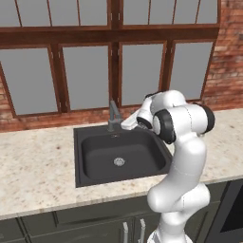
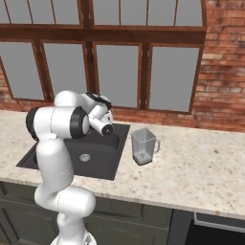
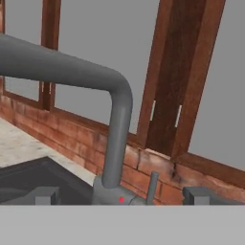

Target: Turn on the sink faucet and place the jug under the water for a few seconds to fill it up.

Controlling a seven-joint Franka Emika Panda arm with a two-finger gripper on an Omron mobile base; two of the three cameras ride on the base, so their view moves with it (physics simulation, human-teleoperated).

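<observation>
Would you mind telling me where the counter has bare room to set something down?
Free: the counter left of the sink, and the stretch right of the jug toward the brick wall. Crowded: by the sink faucet, where the open gripper sits.

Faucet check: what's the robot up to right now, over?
Gripper open, at sink faucet. No water running. Jug waiting on counter beside sink.

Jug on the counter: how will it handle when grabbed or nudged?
The jug looks clear, thin-walled and empty, so probably light. It narrows to a small grey base, so a high push may tip it. Its smooth walls could slip; the side handle looks the safer hold.
</observation>
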